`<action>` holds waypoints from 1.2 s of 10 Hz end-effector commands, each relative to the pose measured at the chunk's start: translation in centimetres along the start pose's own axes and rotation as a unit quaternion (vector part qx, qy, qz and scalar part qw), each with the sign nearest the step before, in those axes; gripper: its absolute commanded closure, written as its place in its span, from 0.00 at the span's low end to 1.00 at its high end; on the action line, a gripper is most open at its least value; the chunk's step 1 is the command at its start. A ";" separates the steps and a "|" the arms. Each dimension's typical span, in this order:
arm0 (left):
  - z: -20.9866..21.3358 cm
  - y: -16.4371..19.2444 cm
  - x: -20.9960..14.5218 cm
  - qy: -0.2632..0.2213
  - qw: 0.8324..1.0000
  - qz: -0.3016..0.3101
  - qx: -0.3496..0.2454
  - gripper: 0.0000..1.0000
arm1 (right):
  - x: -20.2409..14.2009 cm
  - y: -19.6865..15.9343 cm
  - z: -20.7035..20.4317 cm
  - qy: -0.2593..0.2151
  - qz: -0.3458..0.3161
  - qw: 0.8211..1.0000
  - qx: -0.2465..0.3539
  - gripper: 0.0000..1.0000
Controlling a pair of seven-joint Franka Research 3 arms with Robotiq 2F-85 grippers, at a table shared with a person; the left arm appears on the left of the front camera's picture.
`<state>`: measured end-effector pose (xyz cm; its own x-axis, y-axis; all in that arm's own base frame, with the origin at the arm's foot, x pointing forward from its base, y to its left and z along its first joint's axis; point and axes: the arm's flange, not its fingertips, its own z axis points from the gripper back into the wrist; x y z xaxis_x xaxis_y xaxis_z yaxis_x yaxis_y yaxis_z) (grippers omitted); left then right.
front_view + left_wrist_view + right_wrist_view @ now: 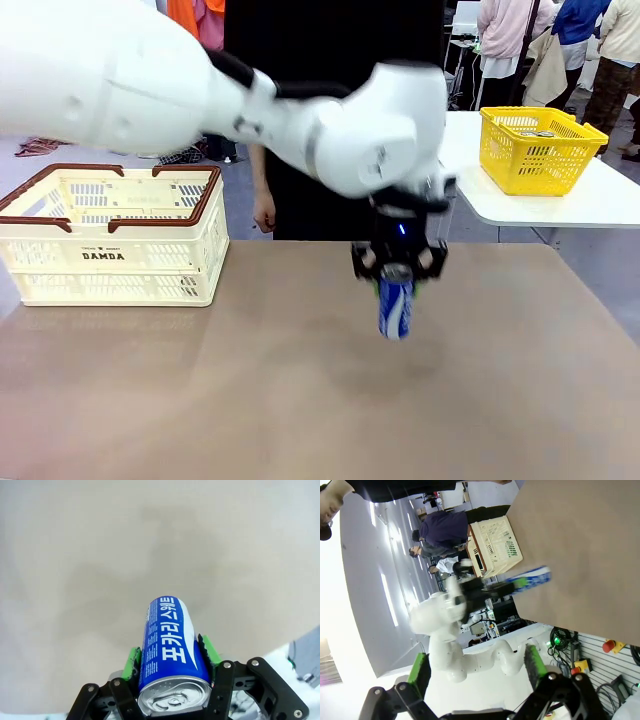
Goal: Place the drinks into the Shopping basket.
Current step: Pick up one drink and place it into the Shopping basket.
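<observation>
Jaws of the black left gripper [398,272] clamp a slim blue aluminium can [395,310] above the tan tabletop [200,400]; right gripper [476,652] gapes empty.

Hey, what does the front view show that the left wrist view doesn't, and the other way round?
Front view: the cream Shopping basket at the table's far left, a yellow basket on another table behind, and a person's hand at the far edge. Left wrist view: the blue can's silver top with its pull tab, the white lettering down its side, and green pads pressed on it. Both: the left gripper shut on the blue can, over the brown table.
</observation>
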<state>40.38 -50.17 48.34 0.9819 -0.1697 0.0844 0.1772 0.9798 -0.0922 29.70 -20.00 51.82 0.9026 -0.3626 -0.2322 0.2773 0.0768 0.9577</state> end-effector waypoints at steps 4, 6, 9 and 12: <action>22.5 22.3 3.7 -0.135 0.991 0.017 0.017 1.00 | -0.1 0.5 0.2 0.001 -0.004 1.000 0.008 0.00; 22.1 31.7 4.0 -0.148 0.982 0.092 0.068 1.00 | -0.1 0.5 0.2 0.001 -0.004 1.000 0.008 0.00; 15.7 41.9 3.3 -0.128 0.963 0.205 0.116 1.00 | -0.1 0.5 0.2 0.001 -0.004 1.000 0.008 0.00; 11.2 46.1 2.9 -0.131 0.951 0.273 0.055 1.00 | -0.1 0.5 0.2 0.001 -0.004 1.000 0.008 0.00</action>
<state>51.72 -3.71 54.80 0.8933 0.3428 0.2906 -0.3513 0.9359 -0.0238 29.67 -20.04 51.80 0.9019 -0.3640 -0.2326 0.2778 0.0763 0.9576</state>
